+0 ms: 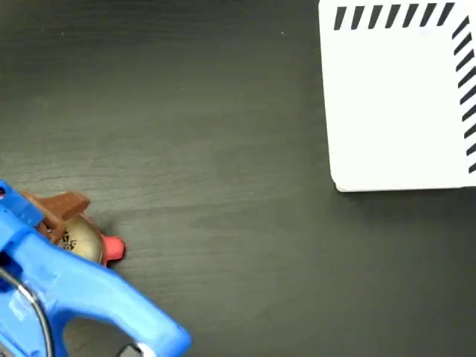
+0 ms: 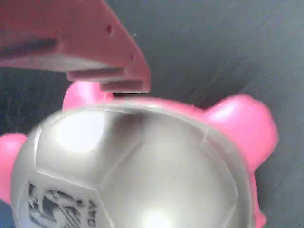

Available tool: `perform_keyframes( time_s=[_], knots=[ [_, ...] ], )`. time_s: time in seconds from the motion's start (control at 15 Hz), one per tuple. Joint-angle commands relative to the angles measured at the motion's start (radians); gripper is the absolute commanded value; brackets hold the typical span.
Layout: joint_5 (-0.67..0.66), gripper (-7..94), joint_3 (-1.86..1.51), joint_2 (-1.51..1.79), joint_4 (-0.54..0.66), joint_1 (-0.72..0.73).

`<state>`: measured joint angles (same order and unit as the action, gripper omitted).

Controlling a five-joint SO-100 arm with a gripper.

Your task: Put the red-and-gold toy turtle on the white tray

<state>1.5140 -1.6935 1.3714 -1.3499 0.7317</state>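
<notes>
The red-and-gold toy turtle (image 1: 88, 239) lies at the lower left of the dark table in the fixed view, its gold shell with a dark mark showing and one coral-red limb sticking out to the right. My gripper (image 1: 65, 222) on the blue arm is over it. A brown finger (image 1: 65, 203) lies along the turtle's far side. In the wrist view the turtle (image 2: 142, 166) fills about the lower half of the frame and one finger (image 2: 95, 47) presses on its rim. The other finger is hidden. The white tray (image 1: 394, 111) with black stripes sits at the upper right, far from the turtle.
The blue arm (image 1: 89, 297) covers the lower left corner of the fixed view. Bare dark wood-grain table (image 1: 223, 149) stretches between the turtle and the tray.
</notes>
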Motion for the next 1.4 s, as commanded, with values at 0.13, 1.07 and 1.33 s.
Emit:
perform_keyframes(
  time_s=[0.13, 1.07, 1.33],
  knots=[
    [0.008, 62, -0.011, 0.031, 0.037, -0.009],
    [0.025, 62, -0.080, 0.014, 0.081, -0.021],
    [0.021, 51, -0.097, 0.015, 0.086, -0.025]
  ],
)
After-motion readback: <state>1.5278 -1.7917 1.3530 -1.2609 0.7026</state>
